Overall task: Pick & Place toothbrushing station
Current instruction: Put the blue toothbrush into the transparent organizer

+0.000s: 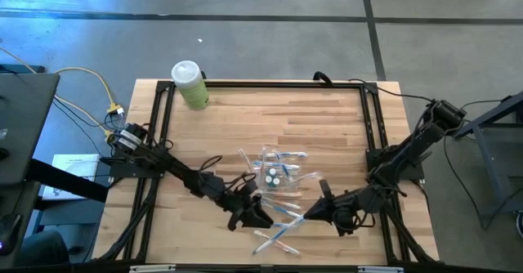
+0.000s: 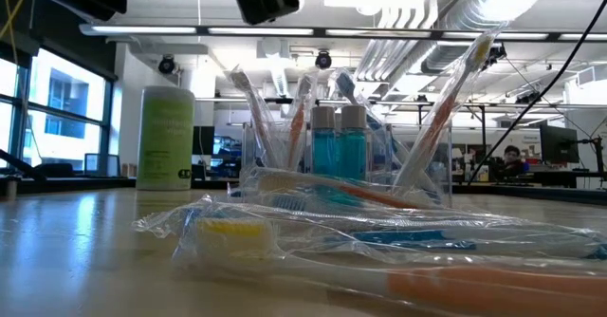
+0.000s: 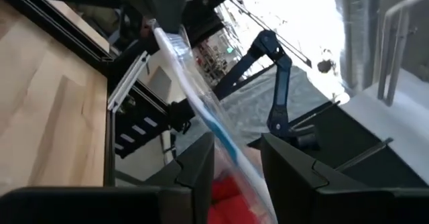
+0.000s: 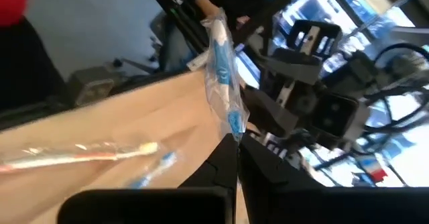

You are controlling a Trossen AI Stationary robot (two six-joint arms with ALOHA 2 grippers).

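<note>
Grey concrete floor [image 1: 270, 28] around desk [image 1: 327, 118], dark seams crossing it. Desk top pale wood planks, black frame along edges. Yellow cable [image 1: 90, 81] on floor off left edge. Low view: open workshop hall, white ceiling ducts [image 2: 427, 13], strip lights, large windows [image 2: 57, 108] at left, person at monitor [image 2: 560, 146] far right.

Loose toothbrushes [image 1: 278, 228] clutter table's [image 1: 327, 118] near centre; far half has green canister at left.
</note>
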